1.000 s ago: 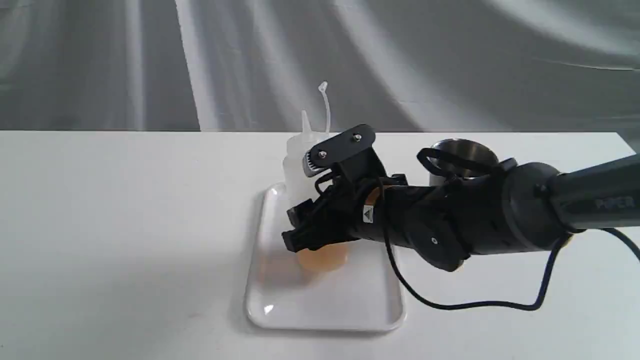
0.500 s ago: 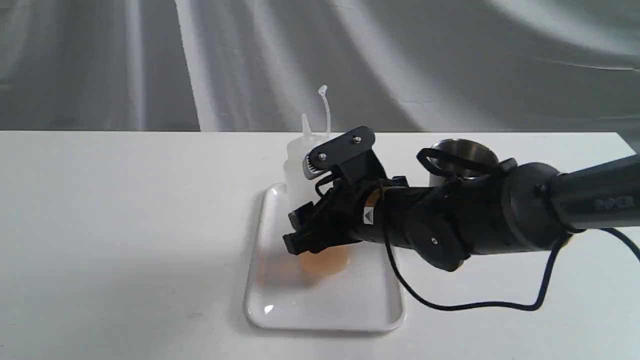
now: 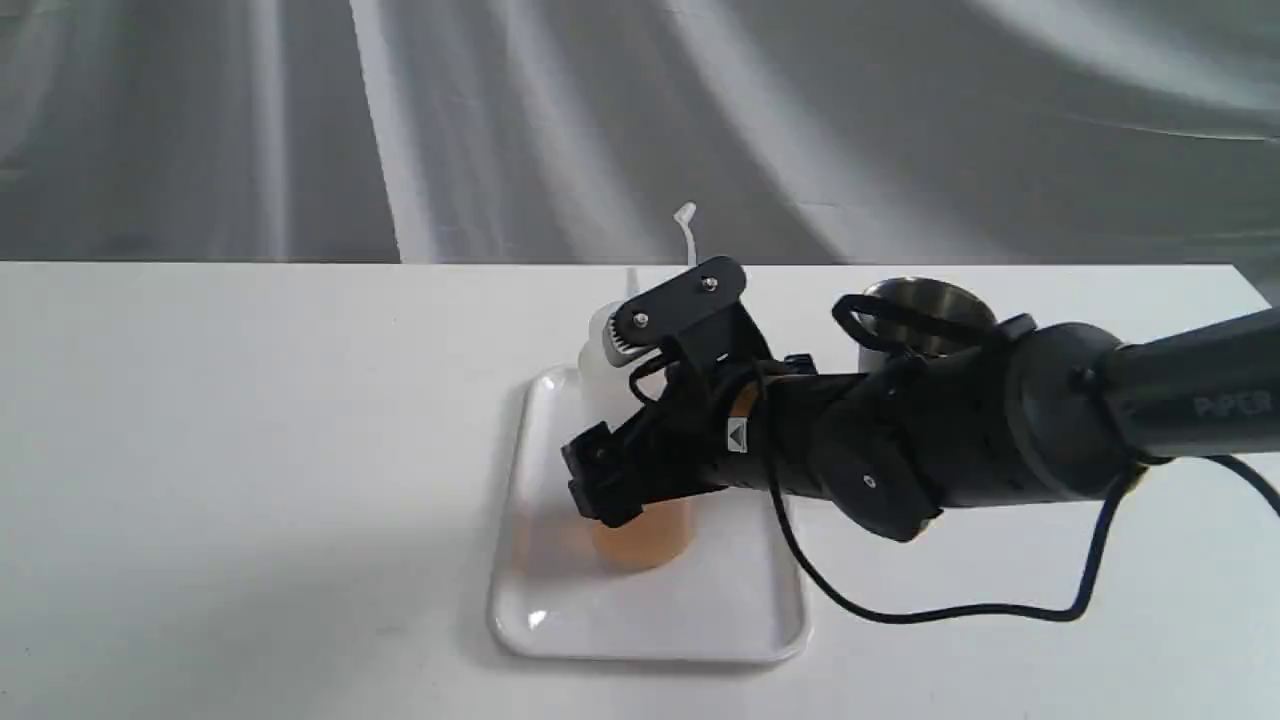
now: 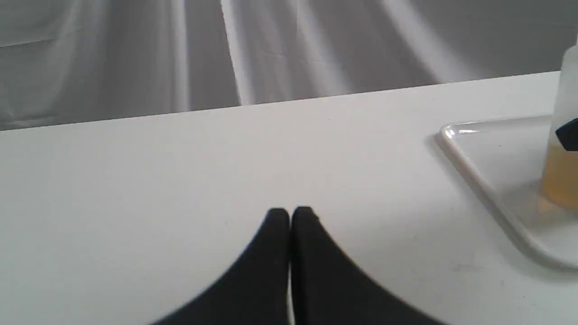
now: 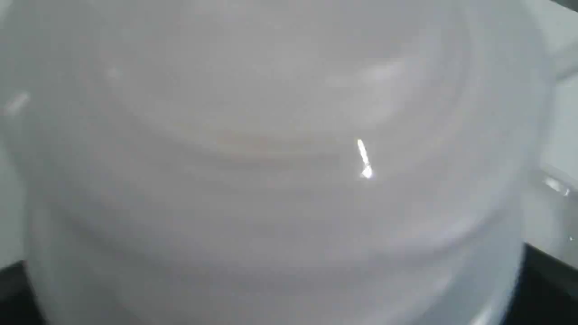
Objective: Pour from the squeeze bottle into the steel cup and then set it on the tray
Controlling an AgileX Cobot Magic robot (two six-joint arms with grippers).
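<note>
The squeeze bottle (image 3: 640,535) stands on or just above the white tray (image 3: 650,648), nearly upright, with amber liquid in its lower part and its cap strap pointing up. My right gripper (image 3: 605,415) is open around its whitish body, one finger above and one below. In the right wrist view the bottle (image 5: 289,162) fills the frame, with a dark fingertip (image 5: 548,289) at a corner. The steel cup (image 3: 925,300) stands behind the right arm, half hidden. My left gripper (image 4: 290,214) is shut and empty over bare table, with the tray (image 4: 451,135) and bottle (image 4: 560,171) off to one side.
The white table (image 3: 250,450) runs back to a grey draped backdrop. A black cable (image 3: 950,608) from the right arm loops over the table to the right of the tray.
My right gripper has opened wider. The bottle's top and strap have tipped to the right. The cup and tray have not moved.
</note>
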